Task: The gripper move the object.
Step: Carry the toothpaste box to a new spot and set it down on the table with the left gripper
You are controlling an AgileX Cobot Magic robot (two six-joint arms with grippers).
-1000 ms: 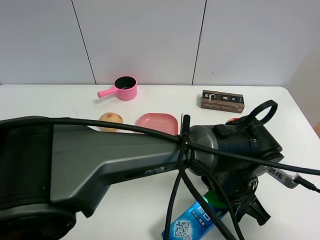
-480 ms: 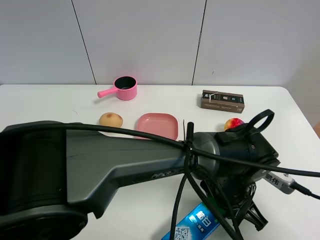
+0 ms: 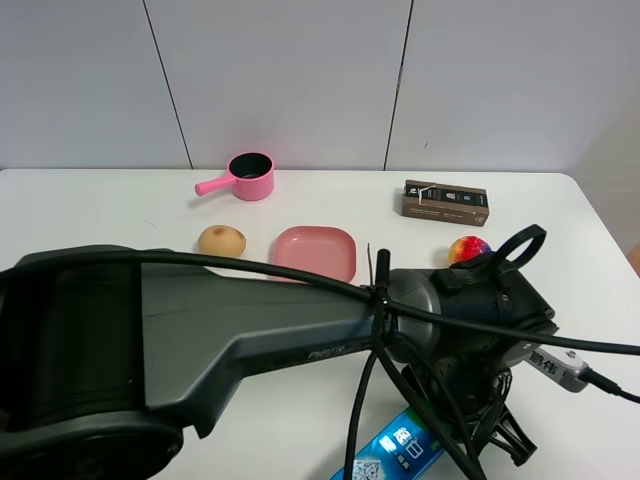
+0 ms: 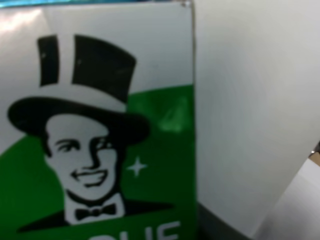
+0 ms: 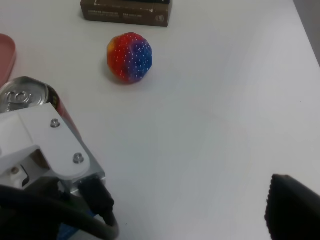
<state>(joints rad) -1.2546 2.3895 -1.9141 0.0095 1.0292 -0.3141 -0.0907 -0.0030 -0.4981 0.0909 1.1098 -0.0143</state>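
Near the front edge of the table point(image 3: 100, 200), right of centre: toothpaste box point(image 3: 398, 450). It lies slanted, with the blue end cut off by the bottom of the high view and the green end running up into the left hand point(image 3: 497, 440). Left hand is clamped shut on that green end. Can't tell if the box is clear of the table.

Obstructions:
- Black cables point(image 3: 375, 400) hang across the box.
- Left arm point(image 3: 200, 340) covers the whole near-left of the table.
- White label tag point(image 3: 556, 366) sticks out to the right of the wrist.
- Soda can point(image 5: 20, 95), silver top and red side, sits just beside the arm's white bracket point(image 5: 55, 145).
- Multicoloured ball point(image 3: 468, 247) is just behind the wrist, between it and the brown box point(image 3: 445, 202).
- Farther back: pink plate point(image 3: 316, 250), tan round lump point(image 3: 221, 239), and pink saucepan point(image 3: 250, 176) near the back edge.

Print:
- Left wrist view is mostly box: man's face in top hat and bow tie, white star on green. The white letter tops below are cut off and unreadable.
- Blue end has a QR-style square and white characters.
- Arm lettering and brown box print are too small to read.

Room: bare table from the left hand out to the right edge, and a bare stretch past the ball in the right wrist view.

Right hand point(image 5: 295, 205): only one dark tip shows in the corner of its own view, so I can't tell how open it is.
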